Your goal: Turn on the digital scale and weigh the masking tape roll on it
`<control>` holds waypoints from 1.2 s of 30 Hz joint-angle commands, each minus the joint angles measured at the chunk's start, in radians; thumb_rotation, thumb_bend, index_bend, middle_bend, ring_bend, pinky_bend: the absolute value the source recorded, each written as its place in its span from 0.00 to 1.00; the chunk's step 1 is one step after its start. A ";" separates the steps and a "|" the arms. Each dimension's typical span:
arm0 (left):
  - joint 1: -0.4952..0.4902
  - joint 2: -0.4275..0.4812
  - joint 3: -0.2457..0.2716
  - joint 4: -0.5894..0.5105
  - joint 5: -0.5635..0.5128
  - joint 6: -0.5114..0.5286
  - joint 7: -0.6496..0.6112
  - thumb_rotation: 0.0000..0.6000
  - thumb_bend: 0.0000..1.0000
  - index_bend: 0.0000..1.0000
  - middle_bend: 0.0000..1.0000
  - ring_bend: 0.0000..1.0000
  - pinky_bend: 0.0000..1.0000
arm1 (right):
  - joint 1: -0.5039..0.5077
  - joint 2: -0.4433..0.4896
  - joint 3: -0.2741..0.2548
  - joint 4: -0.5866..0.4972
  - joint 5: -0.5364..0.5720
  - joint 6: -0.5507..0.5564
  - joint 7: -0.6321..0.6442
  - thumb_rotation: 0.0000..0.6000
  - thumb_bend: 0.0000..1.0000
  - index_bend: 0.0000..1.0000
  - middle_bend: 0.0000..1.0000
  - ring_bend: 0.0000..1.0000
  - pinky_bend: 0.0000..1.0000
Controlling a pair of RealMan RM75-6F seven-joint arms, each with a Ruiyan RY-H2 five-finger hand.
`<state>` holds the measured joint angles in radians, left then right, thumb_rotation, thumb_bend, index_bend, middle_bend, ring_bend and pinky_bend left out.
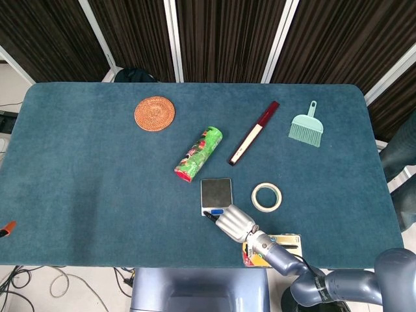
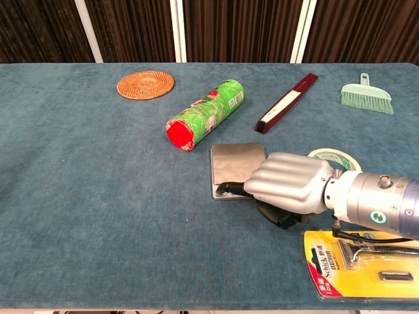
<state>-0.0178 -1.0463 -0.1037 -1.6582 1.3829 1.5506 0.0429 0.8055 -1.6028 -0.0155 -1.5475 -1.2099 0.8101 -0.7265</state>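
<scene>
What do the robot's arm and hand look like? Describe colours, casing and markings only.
Only the right hand shows. Its back is smooth, ridged metallic silver, and the fingers and the parts underneath are black. The right arm is a silver-grey cylinder with a round teal-ringed mark, a small round fitting on top and a thin black cable beneath. In the head view its links look blue-grey.
</scene>
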 commanded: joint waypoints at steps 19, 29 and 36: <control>0.000 0.003 0.001 0.000 0.002 -0.001 -0.004 1.00 0.04 0.05 0.00 0.00 0.00 | -0.011 0.061 0.074 -0.081 0.007 0.087 0.078 1.00 0.82 0.10 0.36 0.40 0.46; 0.001 0.001 0.002 -0.001 0.003 0.001 0.000 1.00 0.04 0.05 0.00 0.00 0.00 | -0.041 0.158 0.127 -0.135 0.060 0.115 0.189 1.00 0.43 0.01 0.05 0.04 0.10; 0.001 -0.001 0.004 -0.003 0.003 0.002 0.010 1.00 0.04 0.05 0.00 0.00 0.00 | -0.047 0.235 0.094 -0.150 0.101 0.054 0.217 1.00 0.41 0.00 0.02 0.02 0.04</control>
<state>-0.0166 -1.0472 -0.0999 -1.6610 1.3866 1.5517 0.0521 0.7616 -1.3761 0.0866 -1.6969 -1.1144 0.8724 -0.5167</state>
